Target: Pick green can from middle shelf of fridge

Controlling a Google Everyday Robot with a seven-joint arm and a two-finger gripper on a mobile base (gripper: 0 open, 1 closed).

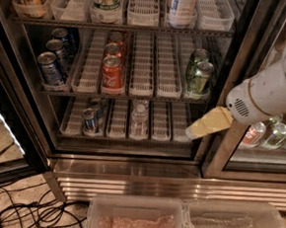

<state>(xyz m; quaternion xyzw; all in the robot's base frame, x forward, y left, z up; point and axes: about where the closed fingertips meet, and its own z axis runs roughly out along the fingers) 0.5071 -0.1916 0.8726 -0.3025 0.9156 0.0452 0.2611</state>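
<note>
The fridge [143,178] stands open in front of me. Its middle shelf [142,79] holds white slotted lane trays. Two green cans stand in the rightmost lane, one behind the other: the front green can [201,77] and its twin [197,58] just behind it. My gripper [197,131], pale yellow on a white arm [263,96], hangs to the lower right of the green cans, in front of the lowest rack's right end. It is clear of both cans and holds nothing that I can see.
Red cans [112,73] and blue cans [50,68] fill the shelf's left lanes. The lowest rack holds a blue can [89,120] and a clear bottle [139,116]. Cans [275,134] sit behind the right glass door. Two plastic bins [139,219] and cables [21,210] lie on the floor.
</note>
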